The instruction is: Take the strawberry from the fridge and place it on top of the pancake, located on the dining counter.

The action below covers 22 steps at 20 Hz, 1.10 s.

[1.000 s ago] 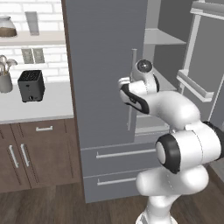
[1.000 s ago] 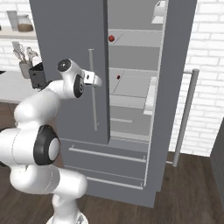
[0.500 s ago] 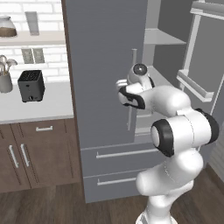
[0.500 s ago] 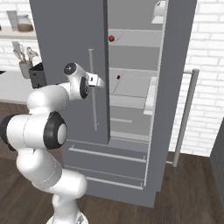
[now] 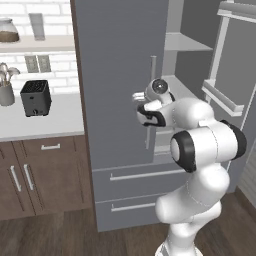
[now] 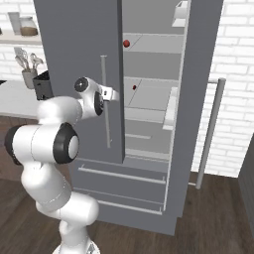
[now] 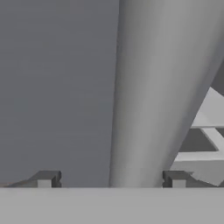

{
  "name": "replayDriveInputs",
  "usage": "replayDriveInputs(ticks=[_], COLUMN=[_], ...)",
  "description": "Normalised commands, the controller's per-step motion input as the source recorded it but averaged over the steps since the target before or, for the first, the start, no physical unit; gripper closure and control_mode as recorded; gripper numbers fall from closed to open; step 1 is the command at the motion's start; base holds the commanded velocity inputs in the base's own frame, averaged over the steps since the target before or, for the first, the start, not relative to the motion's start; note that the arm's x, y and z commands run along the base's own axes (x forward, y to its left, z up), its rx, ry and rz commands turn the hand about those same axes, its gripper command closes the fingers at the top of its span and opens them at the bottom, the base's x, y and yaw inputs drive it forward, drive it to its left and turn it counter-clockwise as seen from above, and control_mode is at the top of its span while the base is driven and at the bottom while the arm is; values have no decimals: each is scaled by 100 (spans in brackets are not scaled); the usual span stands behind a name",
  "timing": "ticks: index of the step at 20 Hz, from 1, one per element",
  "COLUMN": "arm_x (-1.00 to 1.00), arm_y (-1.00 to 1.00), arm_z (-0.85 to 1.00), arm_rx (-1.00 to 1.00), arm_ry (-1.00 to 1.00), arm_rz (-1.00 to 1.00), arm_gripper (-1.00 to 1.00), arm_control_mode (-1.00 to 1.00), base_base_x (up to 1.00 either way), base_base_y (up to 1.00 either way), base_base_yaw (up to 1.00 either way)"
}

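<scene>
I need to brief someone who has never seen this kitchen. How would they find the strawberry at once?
Start at the tall grey fridge, whose right door stands open. Look into the open compartment at the pale shelves: the strawberry sits at the left end of the upper shelf, close to the edge of the shut left door. It is the larger red roundish thing; the smaller red speck lies one shelf lower.

Strawberry [image 6: 134,87] on a shelf inside the fridge [image 6: 79,49], behind its left door.

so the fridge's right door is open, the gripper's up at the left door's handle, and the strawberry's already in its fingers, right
Not quite: the strawberry lies on an upper shelf of the fridge, as the right base view shows. The gripper straddles the handle empty.
</scene>
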Motion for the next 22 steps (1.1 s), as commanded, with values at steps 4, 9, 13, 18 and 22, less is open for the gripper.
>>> replayDriveInputs(ticks=[4, 9, 13, 18, 22], arm_x=[68, 35, -20, -74, -91], arm_y=[0, 41, 100, 100, 100], arm_z=[-38, -10, 0, 0, 0], arm_rx=[0, 0, 0, 2, 5], arm_ry=[-11, -2, 0, 0, 0], arm_rz=[0, 0, 5, 8, 5], arm_gripper=[100, 100, 100, 100, 100], arm_control_mode=[-100, -100, -100, -100, -100], base_base_x=[0, 0, 0, 0, 0], base_base_y=[0, 0, 0, 0, 0], base_base_yaw=[0, 0, 0, 0, 0])
